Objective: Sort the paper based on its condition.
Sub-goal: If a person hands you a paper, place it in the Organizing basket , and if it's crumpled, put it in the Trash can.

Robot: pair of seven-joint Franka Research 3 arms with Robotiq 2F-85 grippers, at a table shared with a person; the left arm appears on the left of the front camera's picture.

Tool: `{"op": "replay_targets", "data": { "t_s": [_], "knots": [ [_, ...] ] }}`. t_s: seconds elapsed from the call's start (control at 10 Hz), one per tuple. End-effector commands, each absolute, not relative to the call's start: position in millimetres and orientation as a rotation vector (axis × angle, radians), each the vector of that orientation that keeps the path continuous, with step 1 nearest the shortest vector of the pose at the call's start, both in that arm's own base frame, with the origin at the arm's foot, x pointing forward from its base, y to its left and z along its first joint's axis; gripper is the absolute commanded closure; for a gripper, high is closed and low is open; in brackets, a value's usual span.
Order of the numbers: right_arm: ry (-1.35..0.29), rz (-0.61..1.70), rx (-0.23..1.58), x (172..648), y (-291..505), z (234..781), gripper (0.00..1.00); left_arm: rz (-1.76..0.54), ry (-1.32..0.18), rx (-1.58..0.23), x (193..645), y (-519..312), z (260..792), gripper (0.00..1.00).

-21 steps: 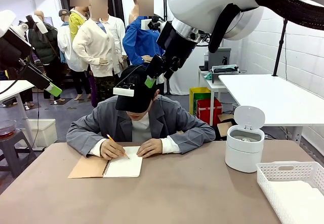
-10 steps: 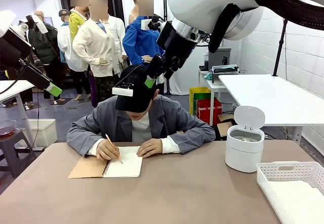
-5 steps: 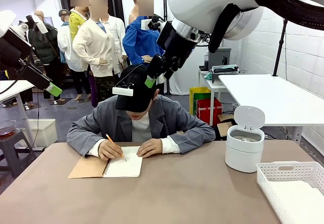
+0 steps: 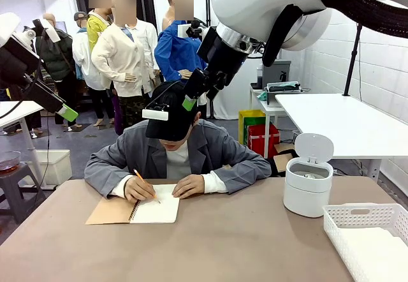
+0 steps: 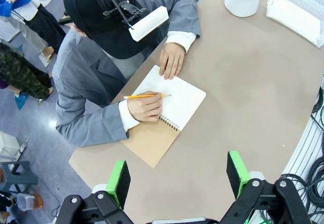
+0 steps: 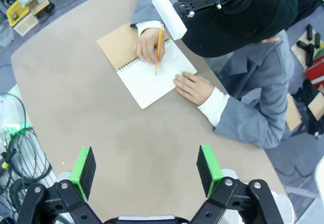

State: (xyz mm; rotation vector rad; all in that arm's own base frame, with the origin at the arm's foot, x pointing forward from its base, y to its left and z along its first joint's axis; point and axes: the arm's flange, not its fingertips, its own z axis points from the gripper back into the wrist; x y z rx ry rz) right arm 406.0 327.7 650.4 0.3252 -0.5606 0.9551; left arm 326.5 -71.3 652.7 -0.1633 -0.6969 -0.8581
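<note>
Almost nothing has moved since the earlier pictures; only the pencil (image 4: 145, 183) in the person's hand (image 4: 139, 189) shifts a little over the notebook (image 4: 135, 209). Both arms stay high above the notebook. Left gripper (image 5: 177, 179) and right gripper (image 6: 146, 167) both have jaws wide open, holding nothing. White paper (image 4: 376, 255) lies in the basket (image 4: 357, 215), far right of the notebook, beyond the bin (image 4: 308, 185). No loose sheet is beside the notebook yet. I think the arms should wait until the person frees a page, then approach it slowly, away from the hands.
</note>
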Motion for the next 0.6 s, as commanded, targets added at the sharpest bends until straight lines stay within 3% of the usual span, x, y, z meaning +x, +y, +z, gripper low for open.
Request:
{"op": "replay_targets", "data": {
  "t_s": [0.0,0.5],
  "knots": [
    [-0.556,0.956,0.326,405.4,328.2,649.1,0.0,-0.856,-0.699,-0.167,326.3,-70.4,652.6,0.0],
    [-0.556,0.956,0.326,405.4,328.2,649.1,0.0,-0.856,-0.699,-0.167,326.3,-70.4,652.6,0.0]
  ]
}}
